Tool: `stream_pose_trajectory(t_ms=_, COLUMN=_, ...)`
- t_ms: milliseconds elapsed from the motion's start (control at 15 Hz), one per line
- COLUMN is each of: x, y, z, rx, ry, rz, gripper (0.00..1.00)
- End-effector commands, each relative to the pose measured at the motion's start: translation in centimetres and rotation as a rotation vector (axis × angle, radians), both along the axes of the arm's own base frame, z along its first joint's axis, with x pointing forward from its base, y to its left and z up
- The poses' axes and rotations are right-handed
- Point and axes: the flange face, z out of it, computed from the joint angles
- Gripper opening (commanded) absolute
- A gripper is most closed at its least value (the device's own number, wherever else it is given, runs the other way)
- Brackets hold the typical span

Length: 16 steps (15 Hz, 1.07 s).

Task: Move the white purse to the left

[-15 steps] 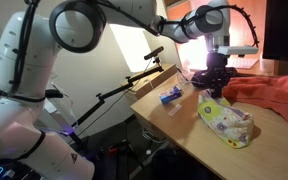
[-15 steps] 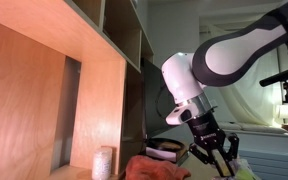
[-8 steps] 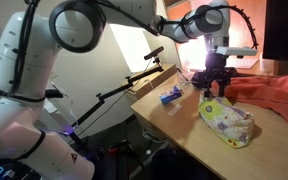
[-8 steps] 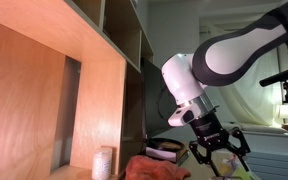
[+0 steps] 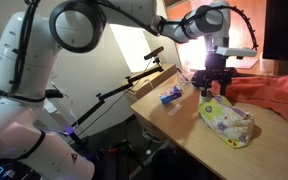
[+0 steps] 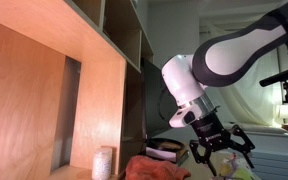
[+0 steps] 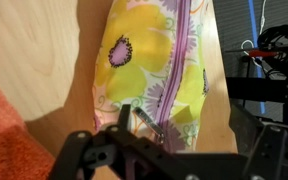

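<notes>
The gripper point(image 7: 172, 158) is seen at the bottom of the wrist view. Its jaws are spread wide apart and nothing is held between them. Just past it, the white purse point(image 7: 152, 62) is laid flat on the wooden table point(image 7: 54, 40). Big yellow flowers and a purple zip point(image 7: 177, 60) are seen on it. An orange cloth point(image 7: 2, 130) is laid beside the purse. In an exterior view the arm point(image 5: 134, 12) is stretched out over the table. The gripper is pointed down at a slant over the far end of the purse. Whether the purse is touched cannot be told. A small blue packet point(image 5: 170, 96) is laid near it.
</notes>
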Motion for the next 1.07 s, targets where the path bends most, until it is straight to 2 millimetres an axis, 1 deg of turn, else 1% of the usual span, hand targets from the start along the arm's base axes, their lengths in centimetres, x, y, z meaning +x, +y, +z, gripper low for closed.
stream_pose_trajectory(t_ms=0, x=0.13, y=-0.11, z=0.48, rx=-0.024, ry=0.018, rz=-0.008, gripper=1.00)
stream_pose_trajectory(t_ms=200, x=0.11, y=-0.15, z=0.37, rx=-0.034, ry=0.024, rz=-0.007, gripper=1.00)
stream_pose_trajectory(t_ms=267, x=0.11, y=-0.15, z=0.36, rx=-0.034, ry=0.024, rz=-0.004, gripper=0.75)
stream_pose_trajectory(t_ms=333, x=0.11, y=-0.13, z=0.40, rx=-0.037, ry=0.025, rz=0.002, gripper=0.72)
stream_pose_trajectory(t_ms=400, x=0.11, y=-0.10, z=0.40, rx=-0.038, ry=0.026, rz=0.003, gripper=0.66)
stream_pose_trajectory(t_ms=533, x=0.10, y=-0.08, z=0.40, rx=-0.038, ry=0.027, rz=0.004, gripper=0.49)
stream_pose_trajectory(t_ms=600, x=0.12, y=-0.08, z=0.42, rx=-0.037, ry=0.026, rz=0.007, gripper=0.42)
stream_pose_trajectory(t_ms=667, x=0.13, y=-0.07, z=0.42, rx=-0.039, ry=0.026, rz=0.006, gripper=0.34)
stream_pose_trajectory(t_ms=733, x=0.14, y=-0.05, z=0.44, rx=-0.039, ry=0.026, rz=0.008, gripper=0.27)
stream_pose_trajectory(t_ms=800, x=0.14, y=-0.05, z=0.44, rx=-0.040, ry=0.026, rz=0.007, gripper=0.18)
stream_pose_trajectory(t_ms=933, x=0.16, y=0.02, z=0.53, rx=-0.041, ry=0.024, rz=0.008, gripper=0.04)
stream_pose_trajectory(t_ms=1000, x=0.13, y=0.09, z=0.60, rx=-0.046, ry=0.022, rz=0.003, gripper=0.01)
